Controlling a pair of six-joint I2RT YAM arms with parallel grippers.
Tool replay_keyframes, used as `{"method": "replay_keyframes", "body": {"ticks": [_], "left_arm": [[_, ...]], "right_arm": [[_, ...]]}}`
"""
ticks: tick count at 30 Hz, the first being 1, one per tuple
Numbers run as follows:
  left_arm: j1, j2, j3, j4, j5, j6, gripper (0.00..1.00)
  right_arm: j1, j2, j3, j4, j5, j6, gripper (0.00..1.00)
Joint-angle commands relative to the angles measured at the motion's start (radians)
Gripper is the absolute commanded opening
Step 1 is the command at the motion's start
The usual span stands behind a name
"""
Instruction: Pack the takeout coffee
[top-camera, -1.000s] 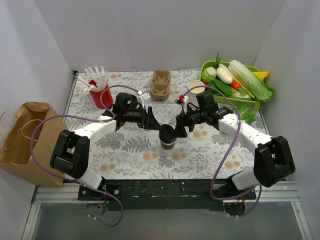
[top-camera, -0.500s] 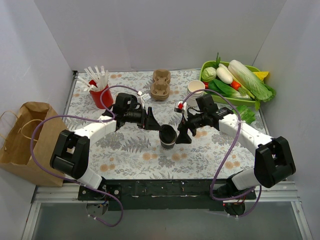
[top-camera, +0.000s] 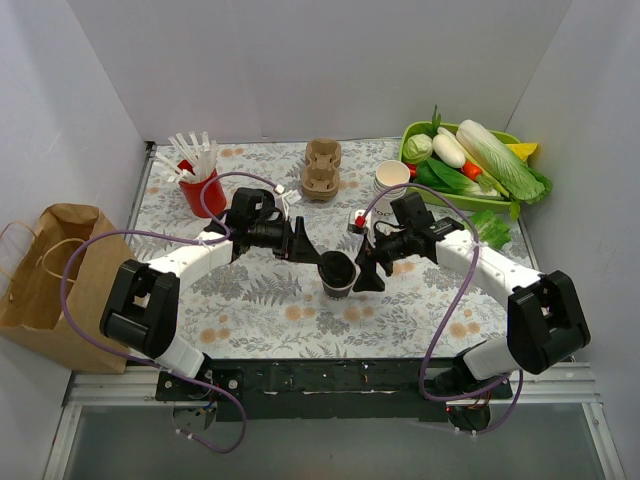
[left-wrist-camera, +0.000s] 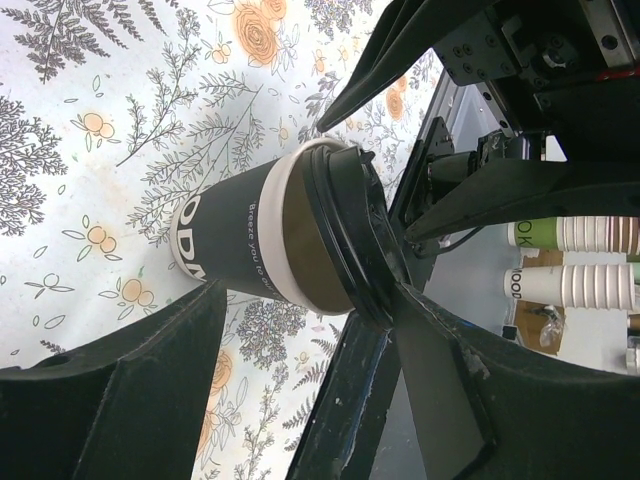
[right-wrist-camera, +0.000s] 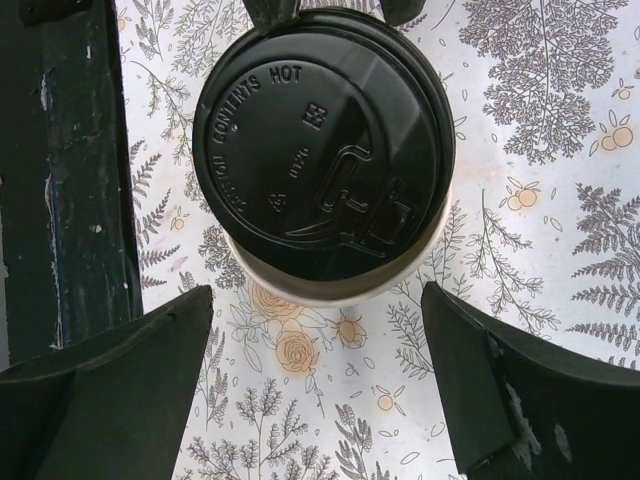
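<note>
The takeout coffee cup (top-camera: 337, 274), a dark printed paper cup with a white band and a black lid, stands upright mid-table. It also shows in the left wrist view (left-wrist-camera: 270, 240) and from above in the right wrist view (right-wrist-camera: 325, 150). My left gripper (top-camera: 312, 252) is open just left of the cup, one finger (left-wrist-camera: 440, 390) near the lid's rim. My right gripper (top-camera: 366, 272) is open just right of the cup, its fingers (right-wrist-camera: 110, 385) wide apart and clear of the lid. The tan pulp carrier (top-camera: 322, 167) sits at the back, with nothing in it.
A red cup of white straws (top-camera: 203, 186) stands back left. A brown paper bag (top-camera: 55, 280) stands off the table's left edge. An open white cup (top-camera: 392, 177) stands beside a green tray of vegetables (top-camera: 412, 137) at the back right.
My right gripper has moved only a little and still stands open beside the cup's lid. The cup and my left gripper have stayed put.
</note>
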Motion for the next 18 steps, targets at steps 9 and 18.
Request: {"method": "replay_keyframes", "body": {"ticks": [9,18], "left_arm": [[-0.002,-0.024,-0.031,-0.011,0.007,0.037,0.66],[-0.002,-0.004,-0.050,-0.003,0.005,0.050,0.66]], "right_arm": [[0.014,0.027,-0.010,0.085,0.012,0.011,0.89],[0.016,0.023,-0.017,0.082,-0.013,0.014,0.89]]}}
